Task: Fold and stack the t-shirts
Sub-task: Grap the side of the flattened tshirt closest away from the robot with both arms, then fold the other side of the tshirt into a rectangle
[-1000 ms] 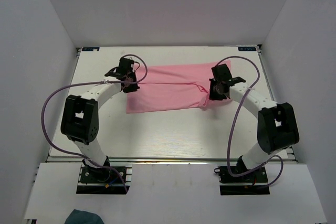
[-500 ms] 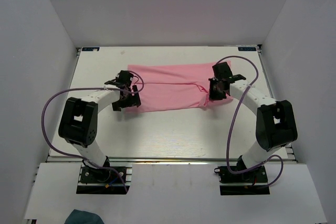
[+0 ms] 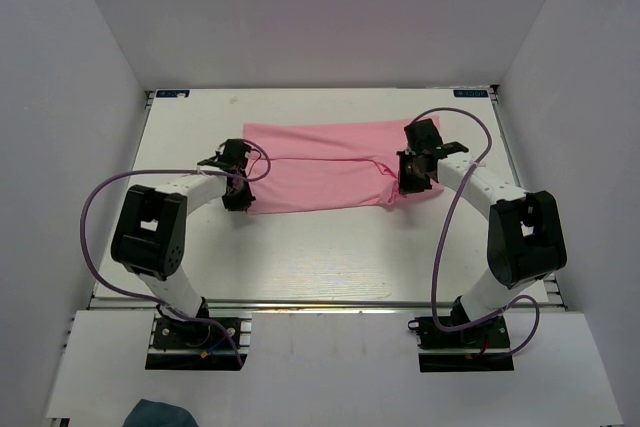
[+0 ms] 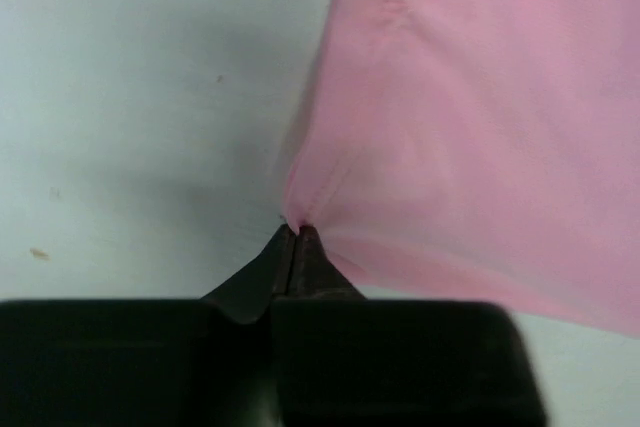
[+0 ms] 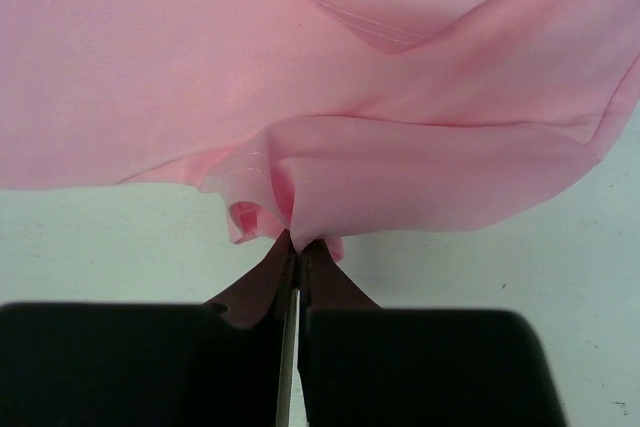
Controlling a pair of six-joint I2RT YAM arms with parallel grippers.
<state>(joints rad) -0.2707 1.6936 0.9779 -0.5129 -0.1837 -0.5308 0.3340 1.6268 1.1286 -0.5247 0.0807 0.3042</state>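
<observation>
At the very bottom of the overhead view a dark teal cloth [image 3: 158,413] is cut off by the frame edge, in front of the left arm's base. Past the two bases, the pale table [image 3: 330,257] lies bare up to the pink t-shirt [image 3: 320,169]. The shirt is spread crosswise on the far half, between the arms.

The left arm [image 3: 190,185] reaches to the shirt's near left corner and the right arm [image 3: 480,185] to its right end. A purple cable [image 3: 92,209] loops out from each. From above, the fingertips are lost under the dark wrist bodies, so the grip cannot be read there.

The wrist cameras show it. The left fingers [image 4: 265,272] are pressed together on a pinch of the shirt's [image 4: 480,127] edge. Cloth puckers out from the tips, and bare table [image 4: 140,97] lies to the left. That view is soft, and a black block across its bottom hides everything nearer.

The right fingers [image 5: 262,287] are likewise closed on a bunched fold of the shirt [image 5: 150,77], with a small curl of hem beside the tips. Beyond them a stitched hem and a folded-over layer show. The overhead view gives these only as a crease near the right end.

Plain white walls [image 3: 320,17] close in the table on the left, right and back. Small markings at the far corners are too small to read.
</observation>
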